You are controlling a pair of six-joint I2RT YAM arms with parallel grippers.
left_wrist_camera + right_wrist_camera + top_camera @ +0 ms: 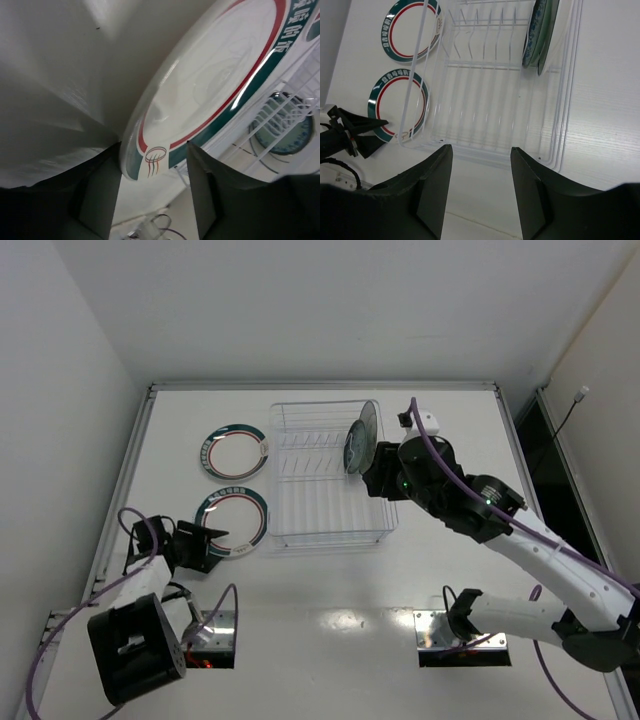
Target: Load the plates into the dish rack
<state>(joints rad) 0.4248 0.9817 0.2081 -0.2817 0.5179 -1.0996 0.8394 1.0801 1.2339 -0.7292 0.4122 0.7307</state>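
Two white plates with green rims and red inner rings lie flat left of the dish rack [330, 480]: a far one [234, 450] and a near one [236, 518]. My left gripper [212, 544] is open at the near plate's left rim. In the left wrist view that plate's rim [150, 160] sits between the spread fingers [100, 195], not clamped. The teal patterned plate [360, 437] stands upright in the rack's far right end. My right gripper [378, 480] is open and empty above the rack's right side. The right wrist view shows the rack [490, 90], the teal plate [532, 35] and both white plates [397, 105].
A raised rim [130, 480] borders the white table on the left, with white walls beyond. Two shiny metal plates sit on the table's near side by the arms. The left arm's purple cable [140, 525] loops near the table's left edge.
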